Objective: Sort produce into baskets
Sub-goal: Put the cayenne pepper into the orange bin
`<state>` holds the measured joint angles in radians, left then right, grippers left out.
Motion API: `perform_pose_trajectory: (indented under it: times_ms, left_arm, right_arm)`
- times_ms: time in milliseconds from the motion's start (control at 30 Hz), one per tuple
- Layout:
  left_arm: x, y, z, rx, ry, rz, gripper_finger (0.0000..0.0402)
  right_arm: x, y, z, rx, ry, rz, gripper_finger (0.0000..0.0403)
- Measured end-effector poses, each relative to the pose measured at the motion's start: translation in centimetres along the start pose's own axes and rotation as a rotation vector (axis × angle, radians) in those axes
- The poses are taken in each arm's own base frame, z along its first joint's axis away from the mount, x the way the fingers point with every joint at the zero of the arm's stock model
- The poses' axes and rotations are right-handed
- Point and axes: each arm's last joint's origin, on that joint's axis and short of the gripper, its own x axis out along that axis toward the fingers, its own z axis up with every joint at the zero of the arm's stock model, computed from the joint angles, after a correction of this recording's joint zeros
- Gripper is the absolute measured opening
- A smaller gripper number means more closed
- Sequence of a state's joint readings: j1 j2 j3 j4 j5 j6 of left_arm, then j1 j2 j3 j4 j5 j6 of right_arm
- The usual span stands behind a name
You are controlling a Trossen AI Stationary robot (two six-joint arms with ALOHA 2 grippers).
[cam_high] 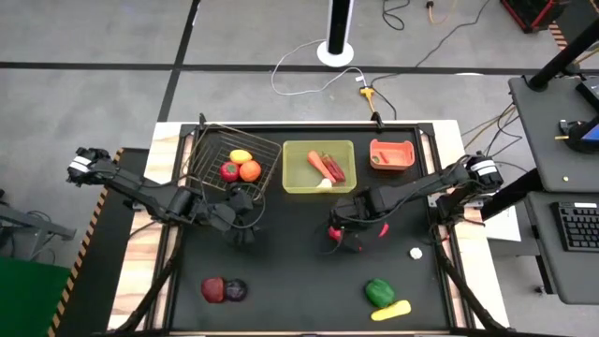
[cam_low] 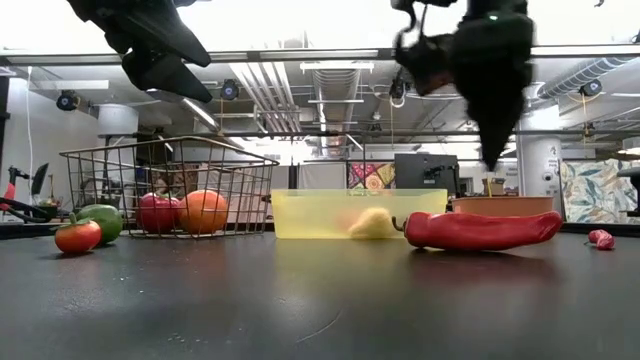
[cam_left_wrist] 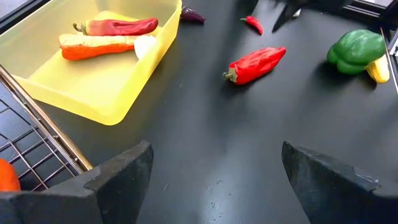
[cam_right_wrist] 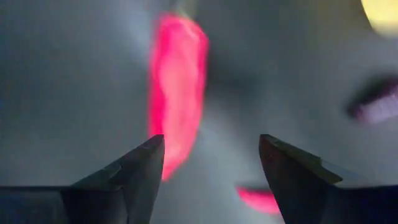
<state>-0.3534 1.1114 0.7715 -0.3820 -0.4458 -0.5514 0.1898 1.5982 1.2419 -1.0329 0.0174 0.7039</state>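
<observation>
Right gripper (cam_high: pixel 344 236) open, hovering above red pepper (cam_high: pixel 358 237), at 6 o'clock from yellow tray (cam_high: pixel 318 185). Left gripper (cam_high: pixel 245 218) open, empty, beside wire basket (cam_high: pixel 208 150).

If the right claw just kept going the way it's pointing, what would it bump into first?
Most likely the long red pepper lying on the table: the right gripper points down at it with jaws open, though the pepper sits slightly off-centre.

Bright overhead light, right wrist view blurred, soft shadows
</observation>
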Motion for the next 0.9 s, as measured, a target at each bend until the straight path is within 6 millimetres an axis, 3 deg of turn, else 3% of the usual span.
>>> perform_pose_trajectory:
  times_ms: [200, 367, 533, 700, 900]
  left_arm:
    - [0.0, 0.0, 0.0, 0.0, 0.0, 0.0, 0.0336]
    - [0.0, 0.0, 0.0, 0.008, 0.0, 0.0, 0.0336]
    - [0.0, 0.0, 0.0, 0.016, 0.0, 0.0, 0.0336]
    - [0.0, 0.0, 0.0, 0.019, 0.0, 0.0, 0.0336]
    - [0.0, 0.1, 0.0, 0.021, -0.009, 0.018, 0.0336]
  right_arm:
    - [0.1, -1.7, -2.4, 0.143, 0.204, -0.204, 0.0253]
    - [0.6, -3.0, -3.9, 0.257, 0.229, -0.271, 0.0244]
    - [1.0, -4.8, -6.0, 0.359, 0.182, -0.253, 0.0243]
    - [1.3, -6.7, -8.0, 0.606, 0.065, -0.171, 0.0246]
    - [2.3, -7.1, -9.2, 0.76, -0.027, 0.006, 0.0238]
